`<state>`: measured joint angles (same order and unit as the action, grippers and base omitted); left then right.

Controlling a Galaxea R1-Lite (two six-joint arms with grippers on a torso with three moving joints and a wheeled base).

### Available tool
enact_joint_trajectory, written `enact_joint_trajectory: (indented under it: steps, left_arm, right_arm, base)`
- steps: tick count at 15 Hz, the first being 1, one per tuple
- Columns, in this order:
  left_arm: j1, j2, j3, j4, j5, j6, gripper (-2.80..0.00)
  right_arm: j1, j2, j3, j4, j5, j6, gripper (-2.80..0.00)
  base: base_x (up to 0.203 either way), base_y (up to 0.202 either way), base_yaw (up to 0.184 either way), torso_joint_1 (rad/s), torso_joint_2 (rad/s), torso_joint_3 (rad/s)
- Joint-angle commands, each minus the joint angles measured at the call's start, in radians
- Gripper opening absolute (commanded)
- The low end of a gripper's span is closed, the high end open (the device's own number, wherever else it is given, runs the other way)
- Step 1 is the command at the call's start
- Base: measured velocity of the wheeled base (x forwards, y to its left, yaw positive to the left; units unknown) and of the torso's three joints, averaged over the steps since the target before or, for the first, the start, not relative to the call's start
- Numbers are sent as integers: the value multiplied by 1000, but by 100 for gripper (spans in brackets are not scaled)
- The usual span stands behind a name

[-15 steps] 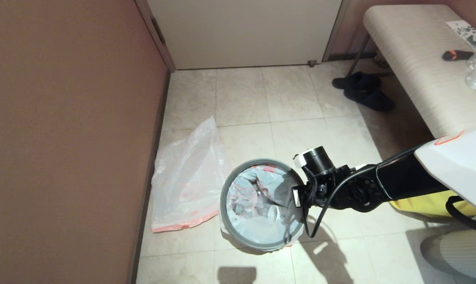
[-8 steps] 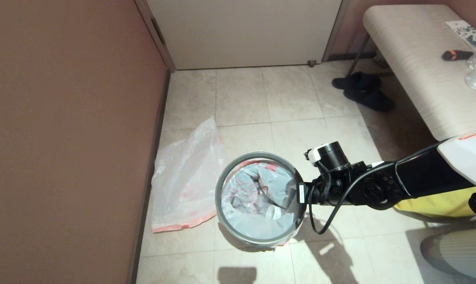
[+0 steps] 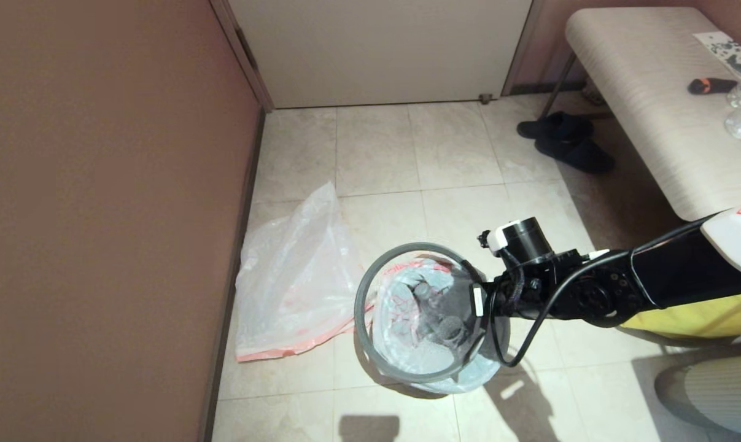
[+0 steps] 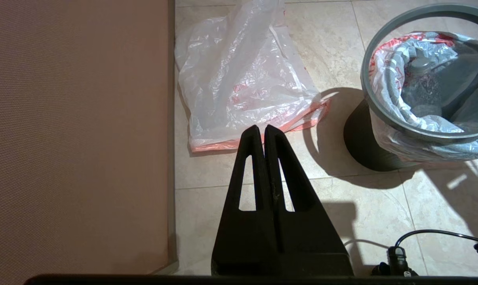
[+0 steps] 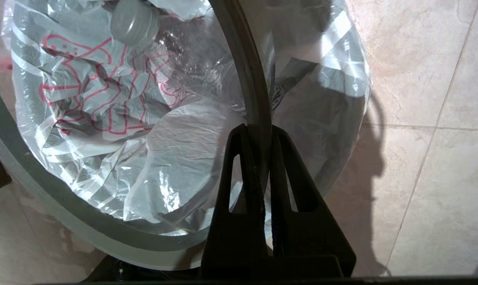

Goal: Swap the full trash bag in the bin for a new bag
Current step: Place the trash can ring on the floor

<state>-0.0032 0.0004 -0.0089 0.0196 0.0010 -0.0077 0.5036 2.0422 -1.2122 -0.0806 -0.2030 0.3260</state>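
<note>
Glossy beige tiles (image 3: 450, 153), right tool (image 5: 258, 130) clamping round grey ring (image 3: 370, 288), left tool (image 4: 261, 130) clenched.

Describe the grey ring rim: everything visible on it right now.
The grey ring rim is a thin round hoop, plastic by its look, lifted off the bin and sitting tilted and offset above it. The right gripper has its jaws clamped on one edge. The full trash bag shows through its opening.

Black right arm (image 3: 591, 294) with white upper shell, orange marking, looping black cable, black triangular slotted jaws
</note>
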Motion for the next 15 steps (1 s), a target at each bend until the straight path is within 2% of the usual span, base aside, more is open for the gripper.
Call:
enact_joint_trajectory:
  steps: [1,4,7,12,15]
  left_arm:
    - [0,1,0,0,1,0,-280]
    - [0,1,1,0,1,0,-280]
    - [0,1,0,0,1,0,-280]
    - [0,1,0,0,1,0,-280]
    - [0,1,0,0,1,0,-280]
  right_arm:
    - [0,-34,8,0,-1,3,-280]
    - [-18,-86,20,8,-4,19,-280]
    - [-85,-185,33,80,9,82,-280]
    - [-282,-312,18,272,206,237,-280]
    - [-437,-299,15,310,228,259,-280]
  base:
    - [0,0,0,0,0,0]
    - [0,0,0,0,0,0]
    - [0,0,0,0,0,0]
    - [0,0,0,0,0,0]
    - [0,0,0,0,0,0]
